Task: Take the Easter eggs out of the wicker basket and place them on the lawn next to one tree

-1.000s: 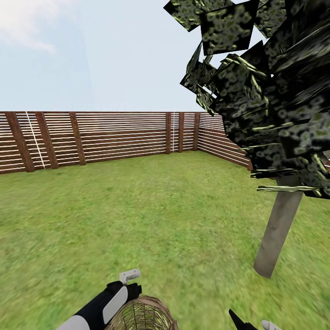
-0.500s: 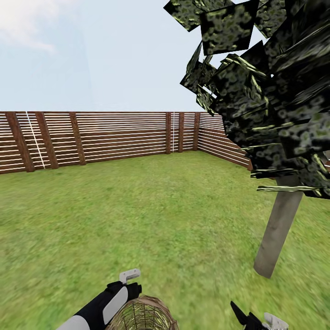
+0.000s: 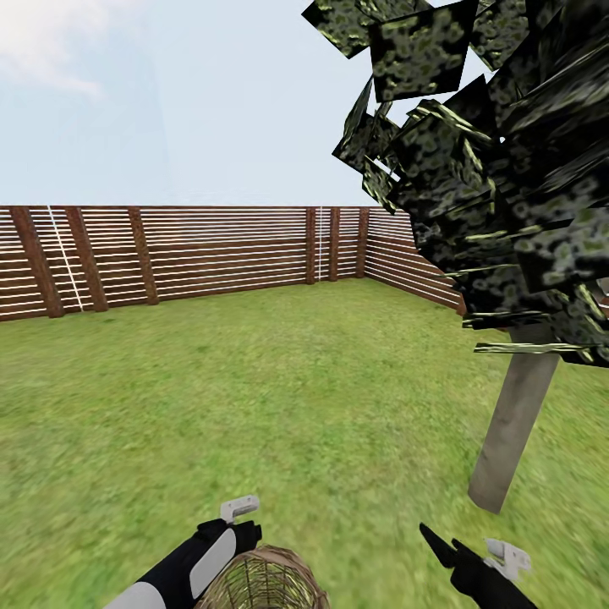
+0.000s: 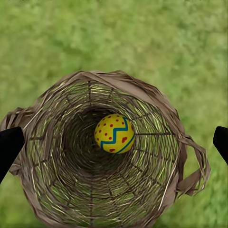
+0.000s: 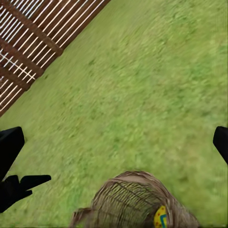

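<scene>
Left wrist cam, looking down into a round brown-tan woven-twig wicker basket [image 4: 57,190] on mottled green grass lawn [image 4: 156,38]. One yellow Easter egg w/ blue zigzag band and red dots [image 4: 114,133] lies at basket bottom, approx. centre. Twig loop handle [image 4: 195,166] at the rim. Black fingertips [image 4: 9,147] of left gripper [image 4: 114,145] stand wide apart, flanking basket.

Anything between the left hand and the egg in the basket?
Nothing visible. The left hand looks straight down into the open wicker basket, fingertips spread at its rim, and one Easter egg lies uncovered inside.
</scene>
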Robot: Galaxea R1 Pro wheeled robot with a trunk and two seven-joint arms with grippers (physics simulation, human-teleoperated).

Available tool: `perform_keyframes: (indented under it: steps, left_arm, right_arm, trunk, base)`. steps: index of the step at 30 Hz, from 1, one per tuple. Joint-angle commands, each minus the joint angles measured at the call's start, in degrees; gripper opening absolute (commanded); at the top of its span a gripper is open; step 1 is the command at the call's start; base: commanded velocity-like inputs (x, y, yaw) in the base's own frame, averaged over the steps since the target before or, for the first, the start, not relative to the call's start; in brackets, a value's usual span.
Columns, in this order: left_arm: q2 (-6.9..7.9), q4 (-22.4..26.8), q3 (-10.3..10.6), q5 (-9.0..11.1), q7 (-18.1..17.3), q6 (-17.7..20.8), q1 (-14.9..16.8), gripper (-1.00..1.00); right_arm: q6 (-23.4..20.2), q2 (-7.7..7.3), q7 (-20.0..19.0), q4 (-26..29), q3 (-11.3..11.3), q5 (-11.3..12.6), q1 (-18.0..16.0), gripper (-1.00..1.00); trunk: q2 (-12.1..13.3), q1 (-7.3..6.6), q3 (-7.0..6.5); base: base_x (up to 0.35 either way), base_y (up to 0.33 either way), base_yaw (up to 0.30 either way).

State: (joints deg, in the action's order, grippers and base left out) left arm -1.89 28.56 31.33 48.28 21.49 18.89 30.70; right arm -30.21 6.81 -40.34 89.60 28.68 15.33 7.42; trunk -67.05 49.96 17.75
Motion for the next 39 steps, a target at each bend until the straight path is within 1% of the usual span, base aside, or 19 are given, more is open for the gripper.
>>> perform_keyframes:
  steps: [1, 2, 3, 6, 12, 15, 18, 23, 27, 39]
  left_arm:
    - [0.05, 0.1, 0.4, 0.5, 0.5, 0.1, 0.1, 1.0]
    - [0.05, 0.1, 0.4, 0.5, 0.5, 0.1, 0.1, 1.0]
    - [0.05, 0.1, 0.4, 0.6, 0.5, 0.1, 0.1, 1.0]
    - [0.05, 0.1, 0.4, 0.7, 0.5, 0.1, 0.1, 1.0]
    - [0.1, 0.1, 0.4, 0.8, 0.5, 0.2, 0.1, 1.0]
    - [0.06, 0.0, 0.4, 0.8, 0.5, 0.2, 0.1, 1.0]
    - [0.1, 0.0, 0.4, 0.8, 0.5, 0.2, 0.1, 1.0]
    - [0.11, 0.0, 0.1, 0.9, 0.6, 0.2, 0.1, 1.0]
    - [0.13, 0.0, -0.1, 0.9, 0.6, 0.2, 0.1, 1.0]
    - [0.14, 0.0, -0.2, 1.0, 0.6, 0.3, 0.1, 1.0]
  right_arm:
    - [-1.0, 0.06, 0.0, 0.3, -0.2, 0.4, -0.1, 1.0]
    - [-1.5, 0.06, 0.1, 0.5, -0.5, 0.4, -0.1, 1.0]
    - [-2.2, 0.02, 0.3, 0.7, -1.6, 0.3, -0.3, 1.0]
    - [-3.1, -0.11, 0.4, 1.0, -3.6, 0.3, -1.0, 1.0]
    - [-4.2, -0.2, 0.3, 1.1, -5.4, 0.3, -2.3, 1.0]
    - [-4.9, -0.23, 0.2, 1.2, -7.5, 0.1, -3.5, 1.0]
    - [-5.0, -0.38, -0.1, 1.2, -8.5, 0.0, -3.9, 1.0]
    - [-5.2, -1.44, -0.3, 1.2, -9.0, 0.1, -4.0, 1.0]
    - [-5.2, -1.9, -0.4, 1.2, -8.9, 0.2, -4.1, 1.0]
    - [-4.9, -2.01, -0.5, 1.2, -8.6, 0.4, -4.0, 1.0]
  trunk:
    - [0.0, 0.01, 0.06]
    - [0.0, 0.01, 0.06]
    - [0.0, 0.01, 0.06]
    - [0.0, 0.01, 0.06]
    - [0.0, 0.01, 0.06]
    - [0.0, 0.01, 0.06]
    - [0.0, 0.01, 0.06]
    - [0.0, 0.01, 0.06]
    - [-1.6, 0.89, 0.78]
    - [-6.5, 3.52, 2.93]
  base:
    - [0.0, 0.0, 0.0]
    - [0.0, 0.0, 0.0]
    - [0.0, 0.0, 0.0]
    - [0.0, 0.0, 0.0]
    - [0.0, 0.0, 0.0]
    - [0.0, 0.0, 0.0]
    - [0.0, 0.0, 0.0]
    - [0.0, 0.0, 0.0]
    - [0.0, 0.0, 0.0]
    - [0.0, 0.0, 0.0]
